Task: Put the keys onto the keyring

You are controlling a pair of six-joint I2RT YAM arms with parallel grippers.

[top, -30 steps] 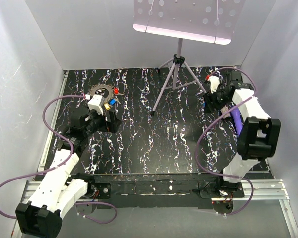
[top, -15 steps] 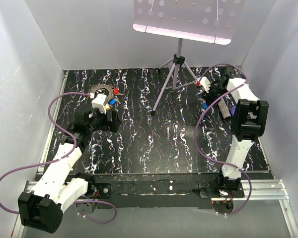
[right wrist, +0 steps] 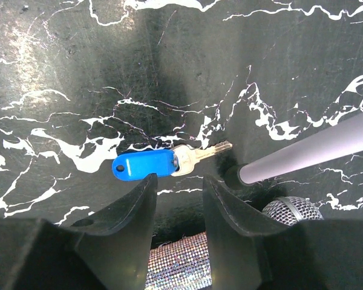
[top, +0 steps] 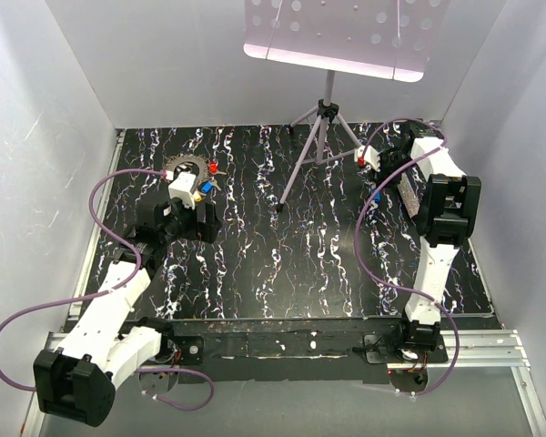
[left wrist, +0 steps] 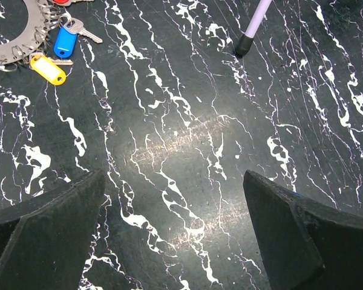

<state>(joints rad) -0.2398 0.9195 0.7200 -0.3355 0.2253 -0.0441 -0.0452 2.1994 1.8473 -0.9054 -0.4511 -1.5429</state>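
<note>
The grey toothed keyring [top: 186, 169] lies at the far left, with a red key [top: 213, 167] and blue and yellow keys [top: 202, 189] at its edge. In the left wrist view the ring [left wrist: 12, 42], blue key [left wrist: 65, 41] and yellow key [left wrist: 47, 68] sit at top left. My left gripper [top: 203, 216] [left wrist: 175, 229] is wide open and empty over bare mat, to the near right of them. Another blue key [top: 375, 195] [right wrist: 144, 165] lies at the right. My right gripper [top: 380, 182] [right wrist: 178, 193] hovers just short of it, narrowly open, nothing between the fingers.
A music stand [top: 337, 36] stands at the back on a tripod [top: 320, 137]; one leg's foot [right wrist: 233, 175] rests beside the key's blade, another [left wrist: 245, 45] ahead of the left gripper. A glittery tube [right wrist: 178, 266] with a mesh head [right wrist: 293, 208] lies under the right gripper.
The right arm has reached out, and its gripper has moved down to the blue key. The left arm has hardly moved.
</note>
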